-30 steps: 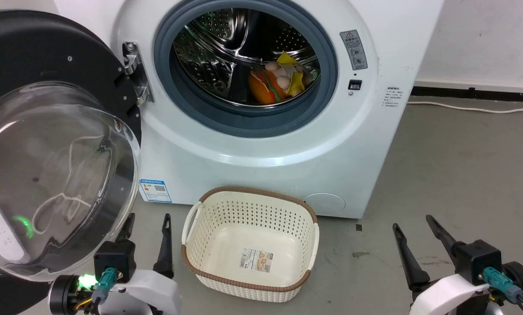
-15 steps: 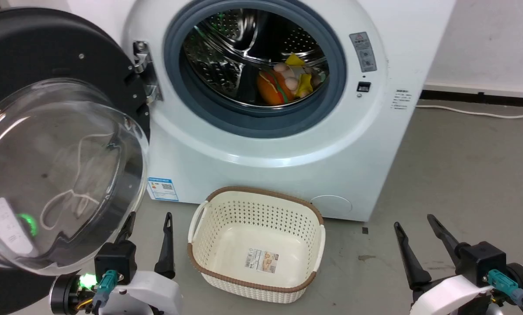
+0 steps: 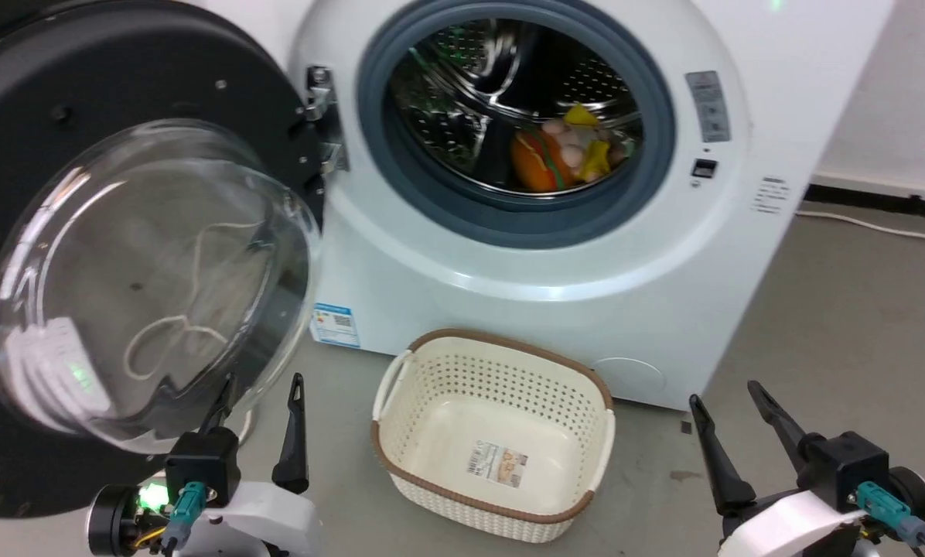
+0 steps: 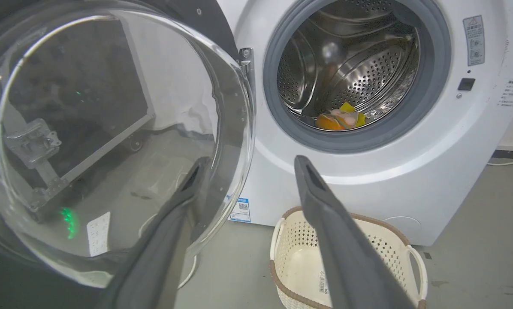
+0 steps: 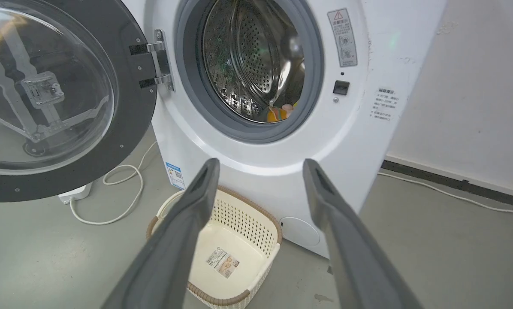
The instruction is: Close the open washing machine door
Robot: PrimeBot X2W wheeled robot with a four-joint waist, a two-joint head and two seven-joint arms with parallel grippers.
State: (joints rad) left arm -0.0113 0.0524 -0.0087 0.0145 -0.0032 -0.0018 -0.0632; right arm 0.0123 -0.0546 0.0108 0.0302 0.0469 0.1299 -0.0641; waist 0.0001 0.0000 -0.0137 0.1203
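Note:
The washing machine door (image 3: 145,278) hangs wide open on its metal hinge (image 3: 323,124) at the left of the white washing machine (image 3: 555,263); its black rim and bulging glass bowl (image 4: 110,128) face me. The same door (image 5: 46,94) appears at the left of the right wrist view. My left gripper (image 3: 257,398) stands open just below the bowl's lower edge, one finger (image 4: 175,214) seen behind the glass. Low at the right, my right gripper (image 3: 729,406) is open and empty, apart from the machine. The steel drum opening (image 3: 517,116) holds colourful toys (image 3: 563,151).
A cream perforated basket (image 3: 401,387) with a brown rim sits on the grey floor in front of the machine, between my grippers. A white cable (image 5: 115,206) loops on the floor under the door. A wall (image 5: 466,86) and another white cable (image 3: 872,224) lie to the right.
The whole head view has shifted right, so the camera has turned left. Both grippers keep their places in the view and stay open; the door looks just as open.

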